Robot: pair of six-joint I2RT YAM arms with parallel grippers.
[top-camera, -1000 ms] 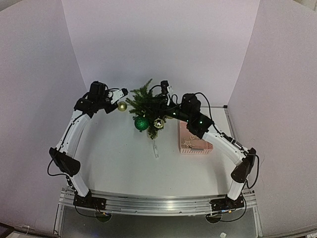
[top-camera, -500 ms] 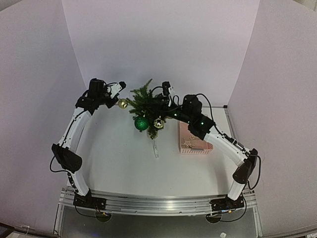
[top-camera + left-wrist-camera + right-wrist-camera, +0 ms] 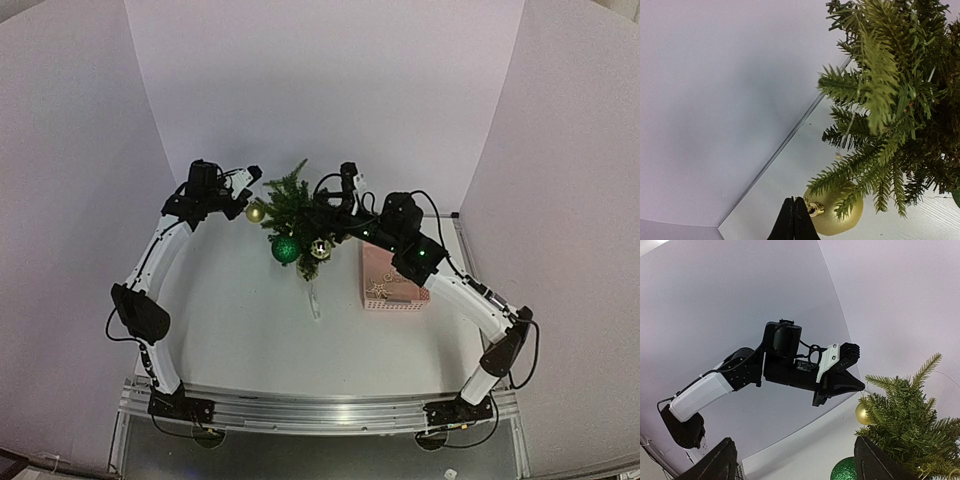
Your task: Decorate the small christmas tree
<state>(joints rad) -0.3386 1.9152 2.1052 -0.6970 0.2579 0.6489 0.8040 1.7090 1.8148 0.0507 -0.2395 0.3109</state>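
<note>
The small christmas tree (image 3: 292, 203) stands at the back middle of the table, with a green glitter ball (image 3: 286, 249) and a gold ornament (image 3: 321, 248) hanging low on it. My left gripper (image 3: 794, 201) is shut on the hanging loop of a matte gold ball (image 3: 836, 217), which hangs against the tree's (image 3: 890, 100) left lower branches. From above, the left gripper (image 3: 250, 180) sits just left of the tree top, with the gold ball (image 3: 256, 212) below it. My right gripper (image 3: 797, 465) is open with nothing between its fingers, and the tree (image 3: 912, 420) is at its right finger (image 3: 880, 460).
A pink basket (image 3: 392, 278) sits on the table right of the tree, under the right arm. A small clear ornament (image 3: 314, 300) lies on the table in front of the tree. White walls close in the back and both sides.
My left gripper has risen and moved right, bringing the gold ball against the tree's left branches. My right wrist has shifted slightly right.
</note>
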